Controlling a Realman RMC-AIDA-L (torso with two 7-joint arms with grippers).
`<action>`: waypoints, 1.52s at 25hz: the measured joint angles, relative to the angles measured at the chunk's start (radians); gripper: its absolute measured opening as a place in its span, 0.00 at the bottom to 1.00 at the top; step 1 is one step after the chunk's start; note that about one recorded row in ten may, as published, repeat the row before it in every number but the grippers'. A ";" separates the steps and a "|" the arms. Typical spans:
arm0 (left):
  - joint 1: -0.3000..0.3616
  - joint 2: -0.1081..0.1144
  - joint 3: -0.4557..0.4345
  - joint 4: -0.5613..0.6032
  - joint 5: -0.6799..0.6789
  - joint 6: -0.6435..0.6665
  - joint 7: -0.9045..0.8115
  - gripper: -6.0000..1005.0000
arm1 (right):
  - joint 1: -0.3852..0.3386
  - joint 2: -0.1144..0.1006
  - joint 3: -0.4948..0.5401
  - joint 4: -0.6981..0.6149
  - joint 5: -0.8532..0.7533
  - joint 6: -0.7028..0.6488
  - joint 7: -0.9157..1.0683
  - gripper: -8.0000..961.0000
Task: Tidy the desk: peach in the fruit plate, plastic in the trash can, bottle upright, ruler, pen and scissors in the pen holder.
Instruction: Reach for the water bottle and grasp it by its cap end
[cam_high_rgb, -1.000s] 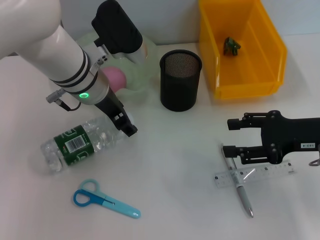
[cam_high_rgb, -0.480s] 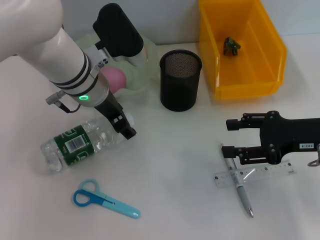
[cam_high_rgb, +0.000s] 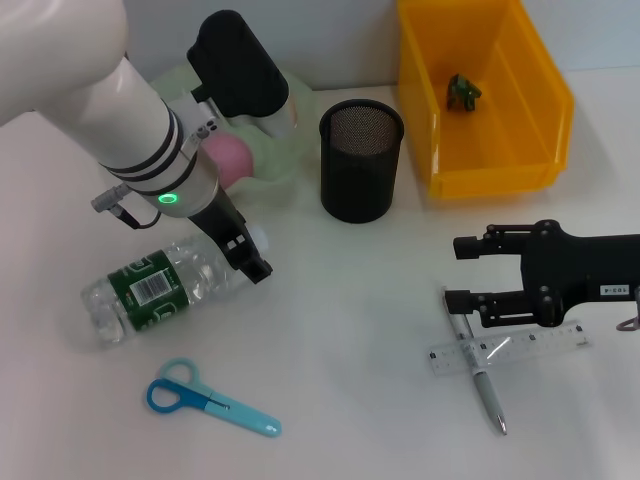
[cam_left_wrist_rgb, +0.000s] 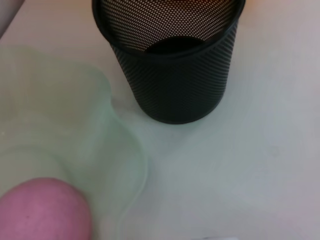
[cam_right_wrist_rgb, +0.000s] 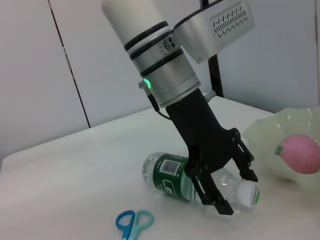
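The clear bottle (cam_high_rgb: 165, 285) with a green label lies on its side at the left. My left gripper (cam_high_rgb: 248, 252) is down at its capped end, open, one finger on each side of the neck (cam_right_wrist_rgb: 239, 189). The pink peach (cam_high_rgb: 228, 160) rests in the pale green fruit plate (cam_high_rgb: 275, 175). Blue scissors (cam_high_rgb: 210, 398) lie in front of the bottle. The black mesh pen holder (cam_high_rgb: 360, 160) stands at centre. Green plastic (cam_high_rgb: 462, 90) lies in the yellow trash can (cam_high_rgb: 490, 175). My right gripper (cam_high_rgb: 462, 272) hovers open beside the clear ruler (cam_high_rgb: 515, 348) and the pen (cam_high_rgb: 480, 378).
The pen lies across the ruler's left end. The left wrist view shows the pen holder (cam_left_wrist_rgb: 170, 60), the plate's rim (cam_left_wrist_rgb: 115, 135) and the peach (cam_left_wrist_rgb: 45, 210) close together. White tabletop stretches between scissors and ruler.
My left gripper has stayed almost still around the bottle's neck. The right gripper and the other objects have not moved.
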 joint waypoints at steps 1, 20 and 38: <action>0.001 0.000 0.005 0.002 -0.002 0.003 -0.001 0.76 | 0.000 0.000 0.000 0.000 0.000 0.000 0.001 0.77; 0.010 0.000 0.015 -0.005 0.003 -0.031 0.000 0.74 | 0.000 0.003 0.000 0.000 0.000 0.000 0.004 0.77; 0.016 0.000 0.081 0.001 0.012 -0.076 -0.021 0.50 | 0.000 0.002 0.000 0.000 0.011 0.000 0.006 0.77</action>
